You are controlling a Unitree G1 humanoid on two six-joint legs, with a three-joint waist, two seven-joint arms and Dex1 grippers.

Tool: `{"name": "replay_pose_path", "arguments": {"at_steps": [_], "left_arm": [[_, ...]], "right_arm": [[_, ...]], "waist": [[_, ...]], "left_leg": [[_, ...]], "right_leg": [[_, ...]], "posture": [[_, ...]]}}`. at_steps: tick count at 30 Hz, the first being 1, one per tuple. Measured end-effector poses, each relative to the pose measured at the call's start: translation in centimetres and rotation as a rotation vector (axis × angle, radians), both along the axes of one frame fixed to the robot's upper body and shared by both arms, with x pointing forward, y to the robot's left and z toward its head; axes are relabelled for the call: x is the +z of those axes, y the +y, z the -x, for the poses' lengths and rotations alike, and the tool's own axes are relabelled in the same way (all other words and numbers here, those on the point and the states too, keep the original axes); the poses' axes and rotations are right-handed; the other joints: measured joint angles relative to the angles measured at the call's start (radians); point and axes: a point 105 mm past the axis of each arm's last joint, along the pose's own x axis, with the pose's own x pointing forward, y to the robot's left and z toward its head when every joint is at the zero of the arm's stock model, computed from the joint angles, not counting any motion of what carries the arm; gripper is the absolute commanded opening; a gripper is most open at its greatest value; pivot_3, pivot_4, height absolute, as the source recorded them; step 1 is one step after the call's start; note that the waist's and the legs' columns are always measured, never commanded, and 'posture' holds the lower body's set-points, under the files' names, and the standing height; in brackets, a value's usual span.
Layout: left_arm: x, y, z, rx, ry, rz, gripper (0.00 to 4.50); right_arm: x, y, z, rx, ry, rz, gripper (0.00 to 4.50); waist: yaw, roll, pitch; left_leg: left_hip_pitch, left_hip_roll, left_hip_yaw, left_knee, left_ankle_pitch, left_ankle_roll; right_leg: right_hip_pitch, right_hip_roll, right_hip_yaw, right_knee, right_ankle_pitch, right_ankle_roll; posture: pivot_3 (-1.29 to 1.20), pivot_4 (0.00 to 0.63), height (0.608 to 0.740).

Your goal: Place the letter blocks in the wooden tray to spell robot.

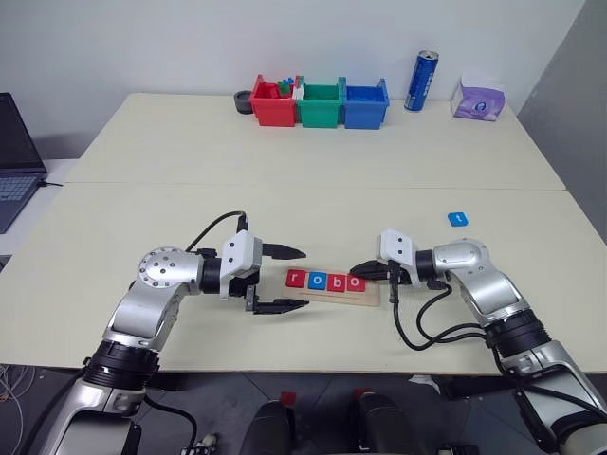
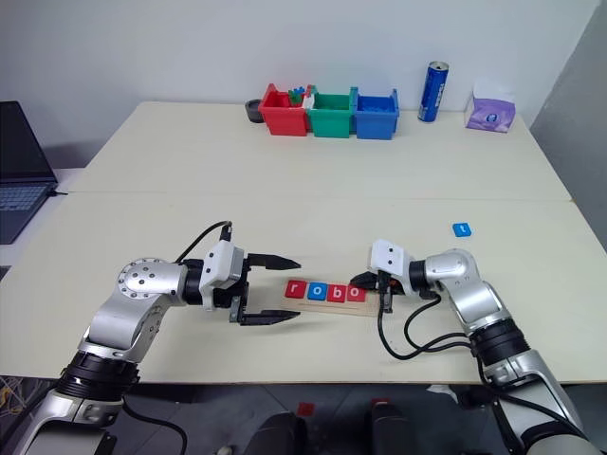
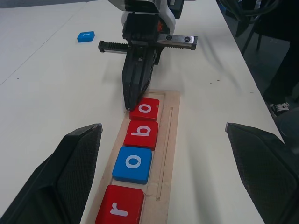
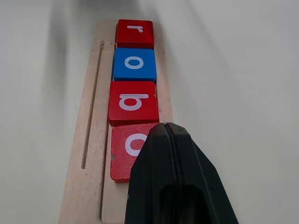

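Note:
The wooden tray (image 1: 368,299) lies near the front of the table between my two grippers. Several letter blocks sit in it in a row: red "r" (image 1: 295,279), blue "o" (image 1: 315,281), red "b" (image 1: 335,282), red "o" (image 1: 355,282). A blue letter block (image 1: 458,219) lies loose on the table to the back right. My right gripper (image 1: 361,271) is shut, empty, its tips resting at the far edge of the red "o" (image 4: 128,149). At the tray's left end my left gripper (image 1: 292,279) stands wide open, one finger on each side.
Red (image 1: 273,102), green (image 1: 321,104) and blue bins (image 1: 365,104) stand at the back of the table, with a blue can (image 1: 421,81) and a purple tissue pack (image 1: 479,98) to their right. A laptop (image 1: 14,156) is at the far left.

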Motion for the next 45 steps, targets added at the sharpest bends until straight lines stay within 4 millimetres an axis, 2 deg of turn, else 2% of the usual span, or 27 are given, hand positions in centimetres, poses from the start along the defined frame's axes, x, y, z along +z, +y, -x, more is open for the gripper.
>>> {"name": "replay_pose_path", "arguments": {"at_steps": [14, 33, 40, 45], "left_arm": [[0.1, 0.0, 0.0, 0.000, -0.003, -0.002, 4.50], [0.1, 0.0, 0.0, 0.001, -0.003, -0.002, 4.50], [0.1, 0.0, 0.0, 0.000, -0.003, -0.002, 4.50], [0.2, -0.1, 0.0, 0.002, -0.007, 0.001, 4.50]], "right_arm": [[0.1, -0.2, -1.3, -0.045, -0.046, 0.002, 0.01], [-0.1, -0.1, -0.2, 0.029, -0.058, 0.030, 0.01], [0.2, 0.1, -0.7, 0.001, -0.056, 0.011, 0.01], [1.3, -1.4, -1.2, -0.069, -0.048, 0.005, 0.01]], "waist": [[0.000, 0.000, 0.000], [0.000, 0.000, 0.000], [0.000, 0.000, 0.000], [0.002, 0.000, 0.000]], "left_leg": [[0.000, 0.000, 0.000, 0.000, 0.000, 0.000], [0.000, 0.000, 0.000, 0.000, 0.000, 0.000], [0.000, 0.000, 0.000, 0.000, 0.000, 0.000], [-0.001, 0.000, 0.000, 0.000, 0.000, 0.000]], "right_leg": [[0.000, 0.000, 0.000, 0.000, 0.000, 0.000], [0.000, 0.000, 0.000, 0.000, 0.000, 0.000], [0.000, 0.000, 0.000, 0.000, 0.000, 0.000], [0.000, -0.001, 0.000, 0.000, 0.000, 0.000]], "posture": [[0.00, 0.150, 0.740], [0.00, 0.150, 0.740], [0.00, 0.150, 0.740], [0.00, 0.150, 0.740]]}}
